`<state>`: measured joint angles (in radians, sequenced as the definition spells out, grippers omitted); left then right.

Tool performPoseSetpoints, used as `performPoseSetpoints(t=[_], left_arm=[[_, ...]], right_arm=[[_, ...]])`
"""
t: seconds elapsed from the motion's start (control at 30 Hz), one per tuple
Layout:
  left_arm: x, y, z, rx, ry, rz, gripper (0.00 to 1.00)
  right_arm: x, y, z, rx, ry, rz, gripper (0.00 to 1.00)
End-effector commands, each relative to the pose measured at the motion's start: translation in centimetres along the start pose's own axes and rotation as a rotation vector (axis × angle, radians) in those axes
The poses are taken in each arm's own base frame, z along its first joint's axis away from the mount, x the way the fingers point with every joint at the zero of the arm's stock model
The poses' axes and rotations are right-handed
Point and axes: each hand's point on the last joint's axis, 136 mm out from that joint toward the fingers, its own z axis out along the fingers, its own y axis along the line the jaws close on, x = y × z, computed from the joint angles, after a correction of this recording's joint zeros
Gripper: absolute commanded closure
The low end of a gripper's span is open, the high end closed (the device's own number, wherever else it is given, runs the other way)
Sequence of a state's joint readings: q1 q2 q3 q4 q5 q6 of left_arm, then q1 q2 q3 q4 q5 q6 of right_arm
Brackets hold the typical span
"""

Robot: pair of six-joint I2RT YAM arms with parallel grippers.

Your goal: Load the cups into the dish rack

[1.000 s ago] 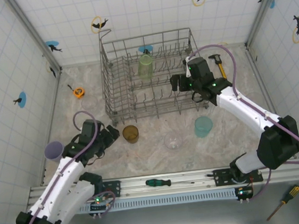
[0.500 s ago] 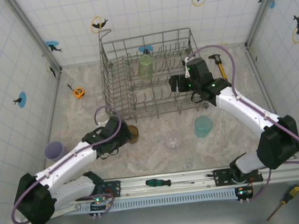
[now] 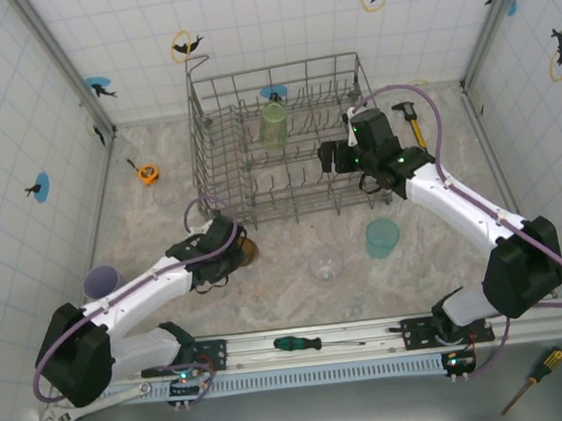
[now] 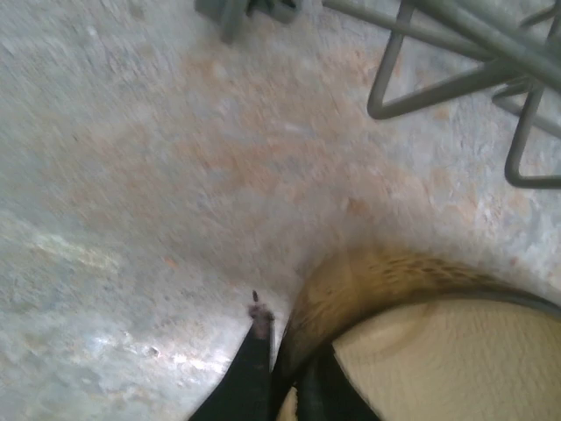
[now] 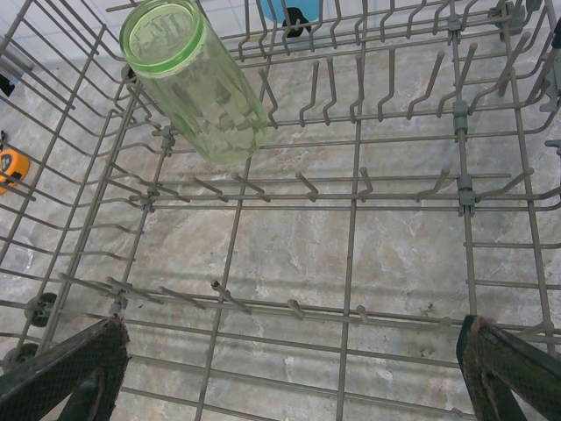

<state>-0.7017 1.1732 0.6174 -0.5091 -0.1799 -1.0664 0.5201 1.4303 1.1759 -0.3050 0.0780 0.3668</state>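
The dish rack [image 3: 279, 145] sat at the back of the bench [image 3: 161, 218], its long side running left to right and its tines upright. Inside it, toward the rear left, a tall green cup [image 5: 197, 79] stood on end among the tines, its long axis near vertical and leaning a little; which end was the mouth could not be told. The amber cup [image 4: 412, 289] stood upright, mouth up, on the bench just in front of the rack's near left corner. The left gripper [image 4: 285, 351] was at its rim, jaws pinched tight on the wall with one finger outside and one inside. The right gripper [image 5: 294, 346] hung over the rack's right half, jaws spread wide and holding nothing. A teal cup [image 3: 381, 238] and a clear cup [image 3: 325, 264] stood mouth up in front of the rack, well apart from a lilac cup [image 3: 101, 282] by the left wall.
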Motion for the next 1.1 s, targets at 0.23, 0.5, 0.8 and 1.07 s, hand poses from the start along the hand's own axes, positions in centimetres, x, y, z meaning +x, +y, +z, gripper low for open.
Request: performPoseSetpoints(t=[0.23, 0.5, 0.8, 1.07], left_arm=[[-0.7, -2.8, -3.5, 0.017, 0.072, 0.104, 1.0], [-2.9, -5.5, -7.3, 0.088, 0.034, 0.104, 1.0], [-5.7, -9.8, -12.6, 0.185, 0.013, 0.15, 1.0], [-7.0, -12.7, -14.9, 0.225, 0.027, 0.2, 1.0]], right_arm=[[0.3, -0.4, 0.0, 0.008, 0.003, -0.002, 0.0], [0.0, -0.2, 0.2, -0.005, 0.004, 0.002, 0.0], [-0.9, -0.2, 0.4, -0.001, -0.001, -0.001, 0.0], [-1.1, -0.2, 0.6, -0.01, -0.004, 0.008, 0.0]])
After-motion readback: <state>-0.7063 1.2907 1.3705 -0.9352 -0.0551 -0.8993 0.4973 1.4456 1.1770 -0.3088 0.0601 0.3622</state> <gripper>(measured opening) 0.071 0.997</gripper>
